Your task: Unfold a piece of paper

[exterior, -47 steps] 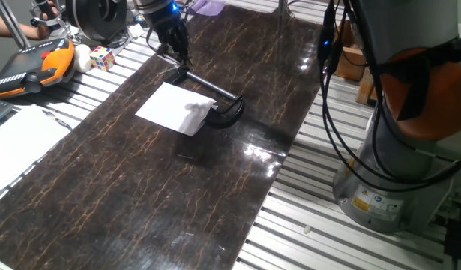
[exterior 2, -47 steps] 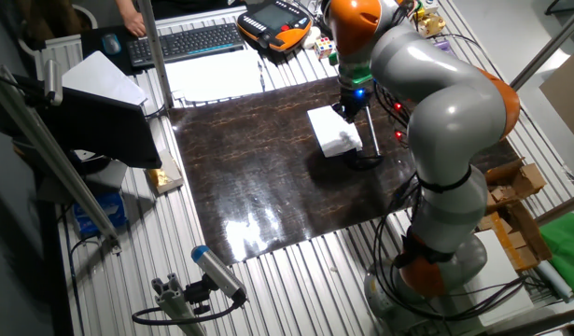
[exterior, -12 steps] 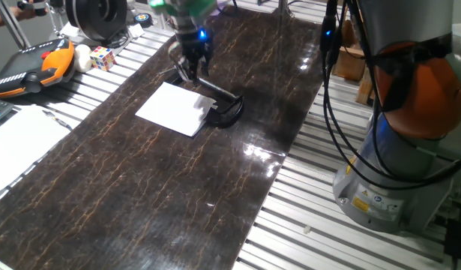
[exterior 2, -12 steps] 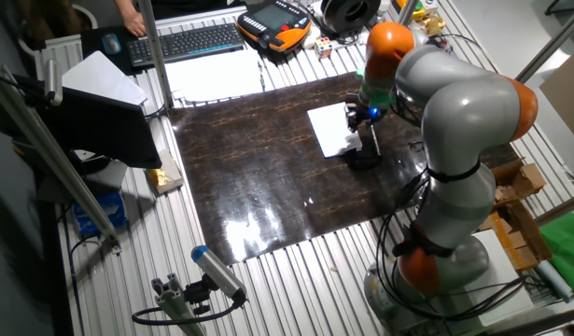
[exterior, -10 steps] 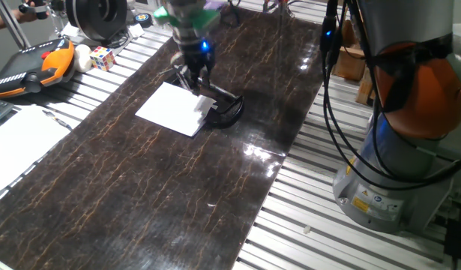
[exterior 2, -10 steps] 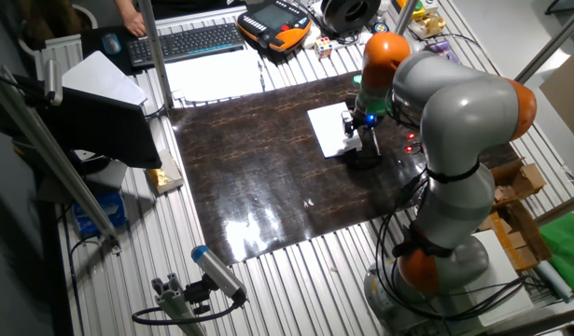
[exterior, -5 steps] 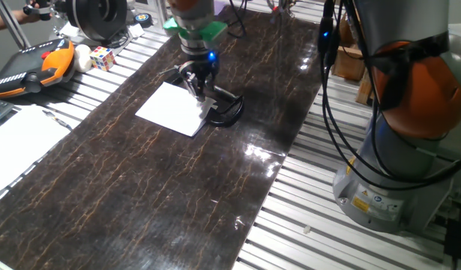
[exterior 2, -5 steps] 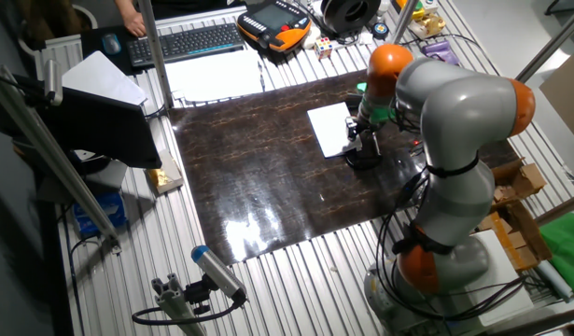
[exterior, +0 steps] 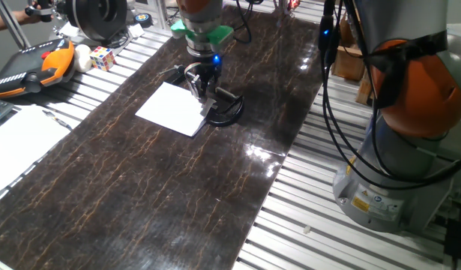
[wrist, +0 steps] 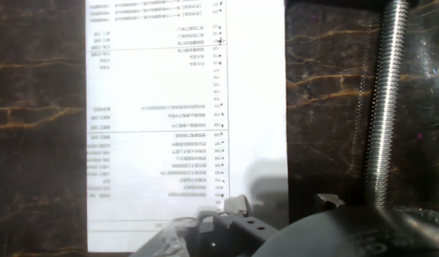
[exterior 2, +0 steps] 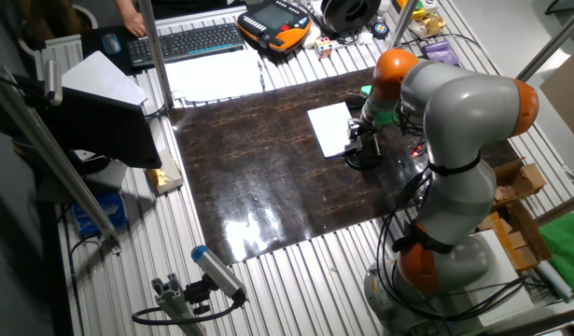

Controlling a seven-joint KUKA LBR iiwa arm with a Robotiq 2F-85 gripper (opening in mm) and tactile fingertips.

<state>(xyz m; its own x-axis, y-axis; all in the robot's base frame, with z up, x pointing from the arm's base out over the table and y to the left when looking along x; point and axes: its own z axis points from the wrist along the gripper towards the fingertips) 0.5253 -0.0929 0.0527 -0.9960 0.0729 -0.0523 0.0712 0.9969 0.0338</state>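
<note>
Under me a dark, glossy, marble-patterned table top (exterior: 140,180) sits on a slatted metal bench (exterior: 305,195) and bears the piece of paper (exterior: 172,109), lying flat, and a black clamp (exterior: 224,106) touching the sheet's edge.

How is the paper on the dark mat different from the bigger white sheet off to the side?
The paper lies on the dark mat, next to the black clamp and the gripper; the bigger sheet lies off the mat on the slatted table. The paper is clearly smaller. A pen rests on the bigger sheet; none on the paper. Both are white and lie flat.
</note>
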